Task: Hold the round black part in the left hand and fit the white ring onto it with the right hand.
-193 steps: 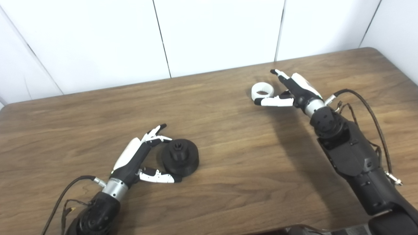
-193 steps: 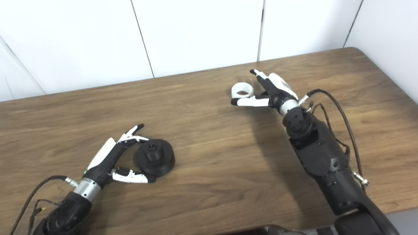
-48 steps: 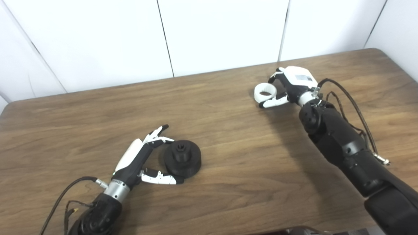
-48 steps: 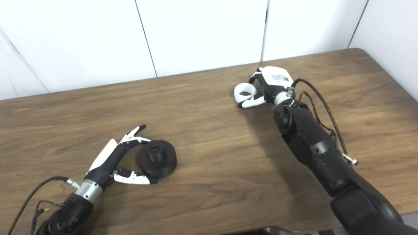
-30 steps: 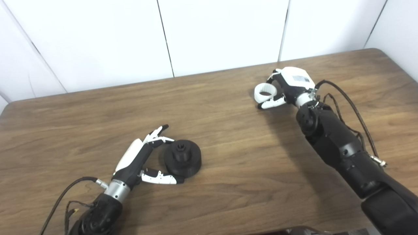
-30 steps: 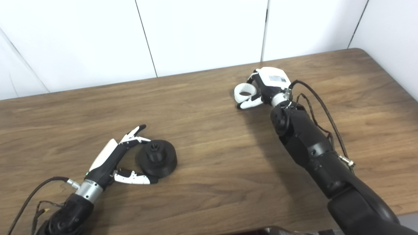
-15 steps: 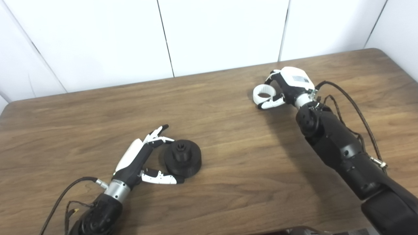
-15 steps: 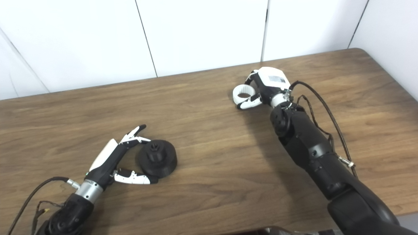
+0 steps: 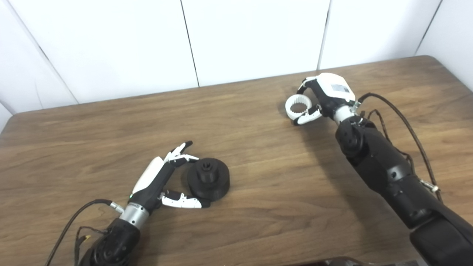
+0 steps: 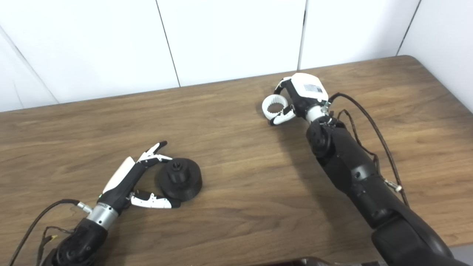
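The round black part (image 9: 208,178) lies flat on the wooden table (image 9: 258,192), with a small hub on top. My left hand (image 9: 162,181) rests open beside it on its left; the thumb reaches under its near edge and the fingers point past its far side. At the back right, my right hand (image 9: 325,98) is shut on the white ring (image 9: 298,107), pinched between thumb and fingers. The ring is tilted up off the table, so its toothed inner face shows.
A white panelled wall (image 9: 255,33) runs along the table's far edge. Black cables trail from both wrists, one at the left (image 9: 79,210) and one at the right (image 9: 399,114). The table's rounded back right corner (image 9: 430,59) lies near the right arm.
My right hand has closed on the white ring and tipped it up off the table. The left hand and the black part have stayed put. The camera shifted slightly.
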You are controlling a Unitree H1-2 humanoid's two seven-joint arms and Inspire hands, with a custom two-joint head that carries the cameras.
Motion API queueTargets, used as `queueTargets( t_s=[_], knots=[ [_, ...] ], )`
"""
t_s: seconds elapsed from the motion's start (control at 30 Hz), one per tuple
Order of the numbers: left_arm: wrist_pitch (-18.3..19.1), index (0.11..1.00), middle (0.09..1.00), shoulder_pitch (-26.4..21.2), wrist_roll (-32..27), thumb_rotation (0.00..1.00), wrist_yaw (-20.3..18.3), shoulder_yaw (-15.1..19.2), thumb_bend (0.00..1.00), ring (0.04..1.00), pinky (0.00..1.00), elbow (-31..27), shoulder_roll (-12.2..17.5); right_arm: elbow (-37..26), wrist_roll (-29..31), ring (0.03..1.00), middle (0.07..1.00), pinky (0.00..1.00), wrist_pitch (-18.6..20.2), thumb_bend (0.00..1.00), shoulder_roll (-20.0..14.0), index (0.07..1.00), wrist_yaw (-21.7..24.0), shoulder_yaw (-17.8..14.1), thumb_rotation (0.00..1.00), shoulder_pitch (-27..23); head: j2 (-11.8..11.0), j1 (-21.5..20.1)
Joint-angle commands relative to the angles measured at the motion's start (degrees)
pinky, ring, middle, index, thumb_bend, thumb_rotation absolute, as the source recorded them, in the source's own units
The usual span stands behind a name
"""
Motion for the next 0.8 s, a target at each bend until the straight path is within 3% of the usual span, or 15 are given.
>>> queueTargets(
  t_s=[0.0,0.77],
  knots=[
    [1.3,0.623,1.000,0.5,-0.2,0.35,-1.9,-0.2,0.90,1.000,1.00,0.1,0.8,-0.9,-0.1,0.894,0.839,0.90,-0.9,0.52,-0.8,0.490,-0.4,-0.7,0.15,-1.2,0.0,0.0],
    [0.2,0.622,1.000,-0.3,0.0,0.36,-1.5,-0.4,0.91,1.000,1.00,1.6,0.7,-7.1,0.5,0.901,0.854,0.91,-1.1,0.52,-1.7,0.492,1.5,-4.3,0.16,-1.6,-0.3,-0.5]
  ],
)
